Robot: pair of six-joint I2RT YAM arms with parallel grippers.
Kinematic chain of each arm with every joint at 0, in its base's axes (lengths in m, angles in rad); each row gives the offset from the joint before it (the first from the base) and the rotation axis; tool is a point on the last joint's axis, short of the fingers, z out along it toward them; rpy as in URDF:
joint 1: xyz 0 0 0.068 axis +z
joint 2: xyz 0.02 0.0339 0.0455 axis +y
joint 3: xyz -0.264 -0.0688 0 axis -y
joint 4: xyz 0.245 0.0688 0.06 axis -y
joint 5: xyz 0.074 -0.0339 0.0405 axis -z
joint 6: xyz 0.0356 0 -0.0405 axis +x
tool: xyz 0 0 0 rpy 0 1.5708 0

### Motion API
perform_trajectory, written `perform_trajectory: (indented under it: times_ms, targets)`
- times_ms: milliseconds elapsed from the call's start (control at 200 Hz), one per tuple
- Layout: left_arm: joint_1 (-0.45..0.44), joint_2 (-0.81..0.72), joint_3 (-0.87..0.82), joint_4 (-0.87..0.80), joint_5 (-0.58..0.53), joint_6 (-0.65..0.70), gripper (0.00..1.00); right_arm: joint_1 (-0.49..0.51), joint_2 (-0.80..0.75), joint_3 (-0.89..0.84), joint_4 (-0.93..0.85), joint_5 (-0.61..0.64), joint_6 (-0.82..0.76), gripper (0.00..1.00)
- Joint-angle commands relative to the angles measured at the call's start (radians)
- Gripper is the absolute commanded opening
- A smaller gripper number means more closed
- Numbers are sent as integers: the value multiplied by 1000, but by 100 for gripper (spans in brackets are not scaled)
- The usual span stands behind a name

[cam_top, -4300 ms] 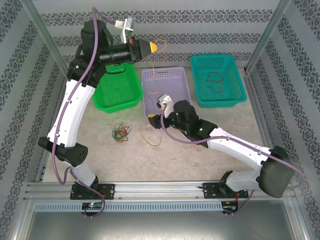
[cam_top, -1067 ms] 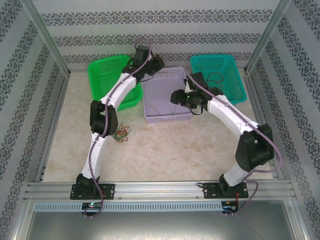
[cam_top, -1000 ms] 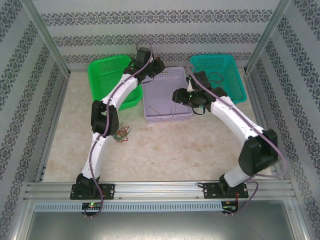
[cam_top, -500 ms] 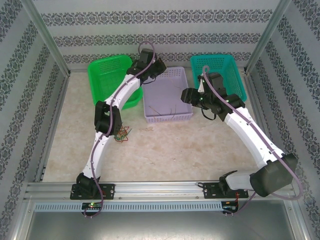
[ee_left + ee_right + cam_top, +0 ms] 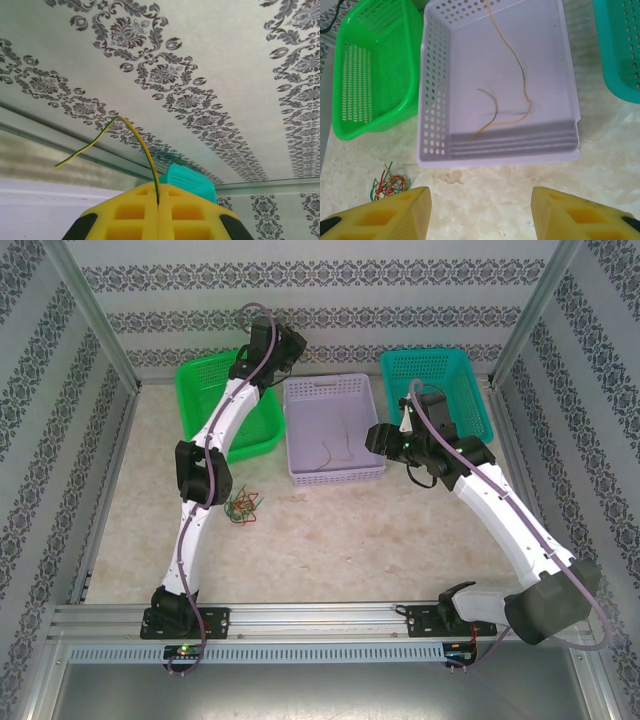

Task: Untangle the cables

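Left pincer (image 5: 158,204) leftward, cable (image 5: 119,117) between jaws

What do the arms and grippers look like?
The left arm and the right arm have white links, black joints and a thick purple cable alongside. The left gripper and right gripper have yellow block fingers with square hollows.

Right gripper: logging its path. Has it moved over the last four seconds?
Yes. The right gripper went right, from the lilac basket's front-left corner to its right rim.
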Motion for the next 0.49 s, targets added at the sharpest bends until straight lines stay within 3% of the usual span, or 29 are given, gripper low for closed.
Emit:
perform_trajectory:
  times_ms: [0, 215, 380, 490]
  targets:
    - [-35, 8, -8, -9, 52, 46, 0, -7, -16, -14, -3, -12, 15, 56]
    - [-96, -5, -85, -77, 72, 113, 0, -7, -27, -30, 2, -8, 22, 55]
    - [-130, -72, -239, -70, 4, 125, 0, -6, -36, -45, 9, -6, 29, 55]
    - [-128, -71, -250, -104, -23, 137, 0, -7, -41, -49, 7, -5, 32, 55]
